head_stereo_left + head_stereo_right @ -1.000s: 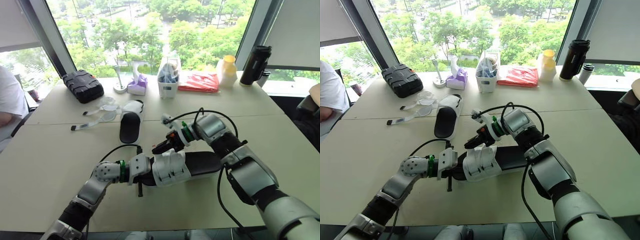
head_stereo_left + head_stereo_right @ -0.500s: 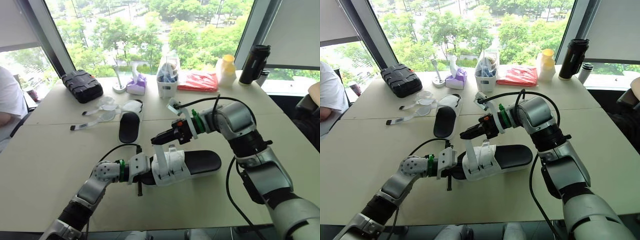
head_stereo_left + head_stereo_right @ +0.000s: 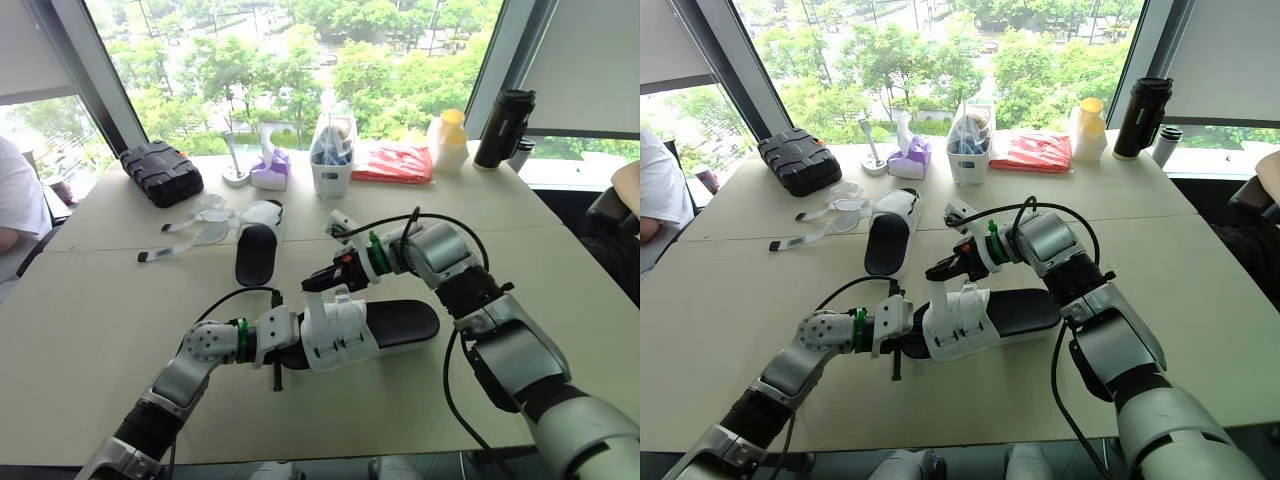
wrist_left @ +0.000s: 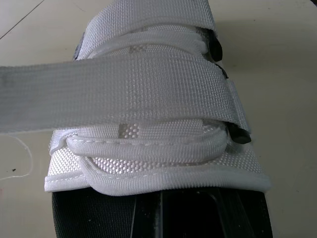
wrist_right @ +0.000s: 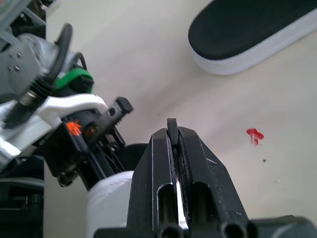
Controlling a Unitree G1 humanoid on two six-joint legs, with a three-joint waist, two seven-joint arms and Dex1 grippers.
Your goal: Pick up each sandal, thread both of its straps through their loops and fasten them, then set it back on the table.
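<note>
The near sandal (image 3: 385, 326), black-soled with white straps (image 4: 148, 89), lies on the table in front of me. My left gripper (image 3: 284, 352) is shut on its toe end. One strap end (image 3: 318, 300) rises from the sandal's upper into my right gripper (image 3: 316, 283), which is shut on it just above the sandal; the thin white strap shows between the closed fingers (image 5: 190, 163). The second sandal (image 3: 256, 246) lies flat farther back on the left, untouched.
The second sandal's loose white straps lie out to its left. Along the window edge stand a black case (image 3: 160, 172), tissue box (image 3: 270, 170), white container (image 3: 330, 165), red packet (image 3: 400, 162), yellow-capped bottle (image 3: 448, 140) and black flask (image 3: 503, 128). A person (image 3: 15, 200) sits at the left.
My right gripper lifted the strap end up and away from the sandal, then came back down closer to the upper. The left gripper kept its hold on the toe.
</note>
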